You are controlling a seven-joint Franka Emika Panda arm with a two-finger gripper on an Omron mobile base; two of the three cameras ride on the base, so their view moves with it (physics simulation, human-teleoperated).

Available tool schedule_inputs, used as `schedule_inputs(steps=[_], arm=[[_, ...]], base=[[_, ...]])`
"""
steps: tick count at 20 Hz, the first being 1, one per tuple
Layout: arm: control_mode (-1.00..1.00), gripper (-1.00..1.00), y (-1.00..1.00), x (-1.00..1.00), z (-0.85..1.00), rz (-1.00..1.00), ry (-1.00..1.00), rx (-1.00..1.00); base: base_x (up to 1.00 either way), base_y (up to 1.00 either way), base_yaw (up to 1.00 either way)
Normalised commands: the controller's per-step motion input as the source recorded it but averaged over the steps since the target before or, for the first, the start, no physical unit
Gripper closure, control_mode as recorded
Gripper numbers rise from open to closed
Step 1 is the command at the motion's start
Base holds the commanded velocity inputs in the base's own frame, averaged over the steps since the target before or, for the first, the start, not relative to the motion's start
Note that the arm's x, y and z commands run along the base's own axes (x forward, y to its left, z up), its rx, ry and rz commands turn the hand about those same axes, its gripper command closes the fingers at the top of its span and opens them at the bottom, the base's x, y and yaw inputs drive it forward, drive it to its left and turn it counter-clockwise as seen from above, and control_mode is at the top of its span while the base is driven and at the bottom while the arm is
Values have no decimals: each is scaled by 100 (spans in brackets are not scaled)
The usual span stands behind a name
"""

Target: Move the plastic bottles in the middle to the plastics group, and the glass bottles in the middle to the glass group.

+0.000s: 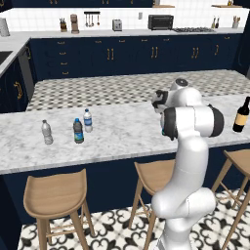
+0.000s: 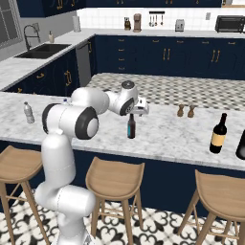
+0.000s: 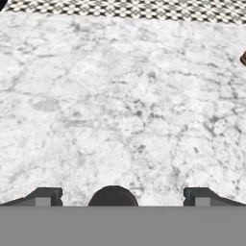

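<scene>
My gripper (image 2: 139, 109) hangs open just above the slim brown long-necked bottle (image 2: 131, 126), which stands upright on the marble counter. In the hand view its round dark top (image 3: 113, 196) sits between my fingertips (image 3: 45, 197), untouched. The black wine-style bottle (image 2: 218, 134) with a tan label stands far to the right. Two tiny stubby brown shakers (image 2: 181, 110) stand behind it, toward the counter's far edge. At the left, the short dark bottle (image 1: 78, 131) with a blue label stands between the unlabelled clear bottle (image 1: 47, 132) and the blue-labelled water bottle (image 1: 88, 120).
Wooden stools (image 2: 115, 179) line the counter's near side. A dark rounded object (image 2: 241, 143) is cut off at the right edge of the right base view. The marble counter (image 3: 120, 96) around the brown bottle is bare. A sink (image 2: 45, 49) lies on the far left worktop.
</scene>
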Motion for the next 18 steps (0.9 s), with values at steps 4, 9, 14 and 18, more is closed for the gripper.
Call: schedule_inputs(steps=[4,9,14,18], arm=[[-100,100,8,6,-13,0,0,3],[-100,100,0,2,-23,0,0,1],[-100,100,-24,-5,0,0,0,7],[-100,100,-61,-28,42,-1,-7,7]], base=[[0,0,0],[0,0,0],[0,0,0],[0,0,0]])
